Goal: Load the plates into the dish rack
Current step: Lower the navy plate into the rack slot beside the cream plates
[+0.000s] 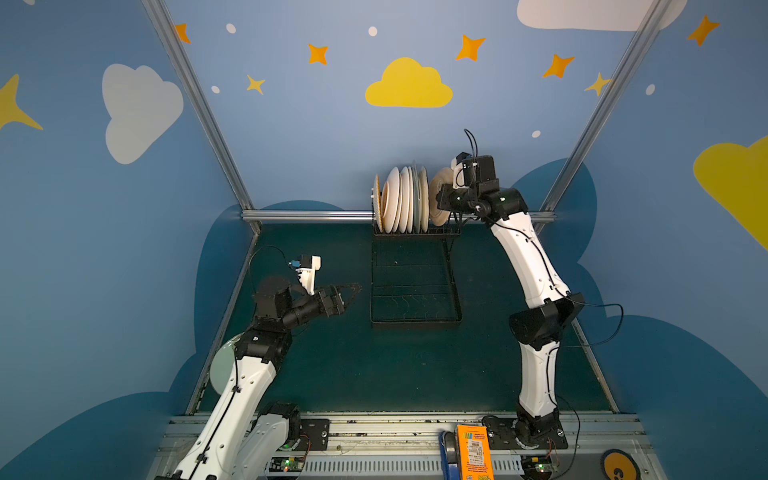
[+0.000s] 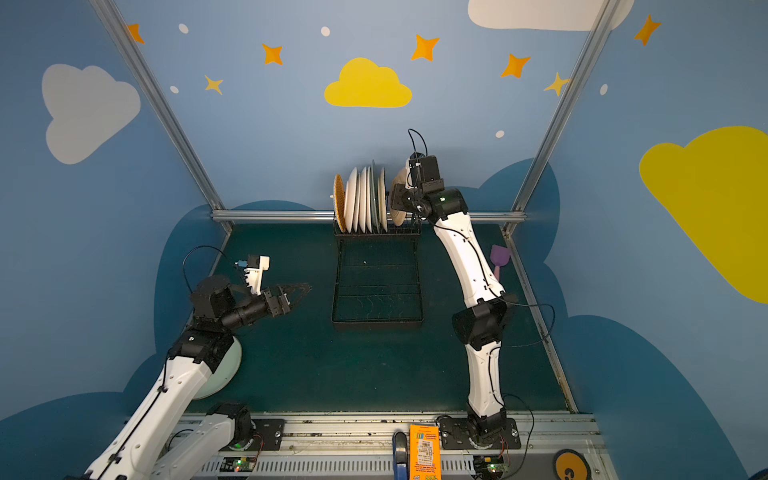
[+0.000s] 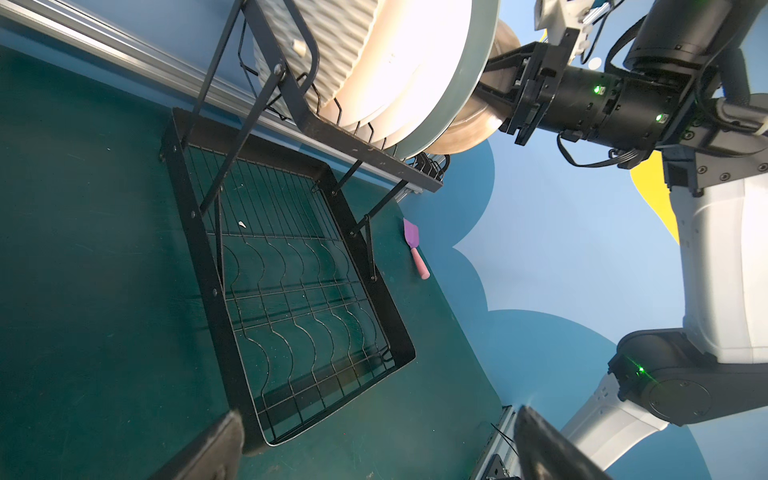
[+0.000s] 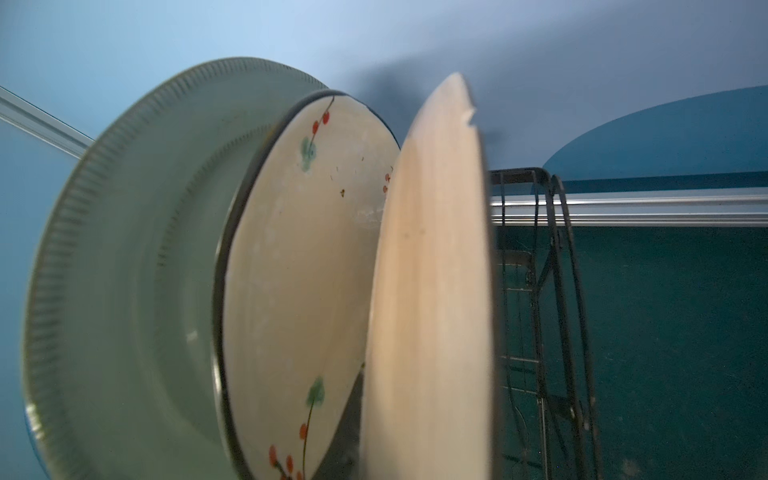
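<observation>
Cream plate — pinched by right tool, edge-on.

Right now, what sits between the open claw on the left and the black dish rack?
Nothing: only bare green tabletop separates the left gripper from the dish rack, as both top views show.

The black wire dish rack sits mid-table toward 12 o'clock, with its raised slotted section at the far end. There the plates stand on edge in a row, the orange-patterned plate at its 9 o'clock end. At the 3 o'clock end the right gripper holds a chipped tan plate upright, slightly apart from the row. A mint plate lies flat at 7 o'clock.
</observation>
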`<action>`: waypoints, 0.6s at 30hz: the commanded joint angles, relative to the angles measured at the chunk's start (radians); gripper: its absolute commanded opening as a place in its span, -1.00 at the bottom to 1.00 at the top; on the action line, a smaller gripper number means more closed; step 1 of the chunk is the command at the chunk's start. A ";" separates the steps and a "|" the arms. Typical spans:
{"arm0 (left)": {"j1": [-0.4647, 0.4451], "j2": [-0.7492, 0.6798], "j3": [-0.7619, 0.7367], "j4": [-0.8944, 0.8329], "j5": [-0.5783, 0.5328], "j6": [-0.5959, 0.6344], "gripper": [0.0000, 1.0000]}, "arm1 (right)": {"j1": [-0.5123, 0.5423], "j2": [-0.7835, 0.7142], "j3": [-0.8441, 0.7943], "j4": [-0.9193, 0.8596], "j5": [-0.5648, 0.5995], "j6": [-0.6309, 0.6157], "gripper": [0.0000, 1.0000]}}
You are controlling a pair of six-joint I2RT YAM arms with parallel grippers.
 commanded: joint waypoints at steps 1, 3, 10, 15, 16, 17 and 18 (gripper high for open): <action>0.003 -0.004 0.007 0.018 0.015 0.003 1.00 | 0.001 -0.011 0.054 0.127 -0.006 0.006 -1.00; 0.003 -0.006 0.007 0.018 0.015 0.004 1.00 | 0.002 -0.007 0.054 0.127 -0.002 0.007 -1.00; 0.002 -0.008 0.007 0.018 0.015 0.003 1.00 | 0.007 0.007 0.053 0.129 0.008 0.006 -1.00; 0.003 -0.011 0.007 0.016 0.014 0.003 1.00 | 0.012 0.018 0.053 0.127 0.016 0.006 -1.00; 0.003 -0.013 0.008 0.015 0.014 0.002 1.00 | 0.013 0.019 0.053 0.127 0.017 0.005 -1.00; 0.003 -0.013 0.008 0.015 0.014 0.002 1.00 | 0.014 0.021 0.054 0.127 0.021 0.003 -1.00; 0.003 -0.013 0.008 0.015 0.013 0.003 1.00 | 0.016 0.023 0.053 0.127 0.026 0.002 -1.00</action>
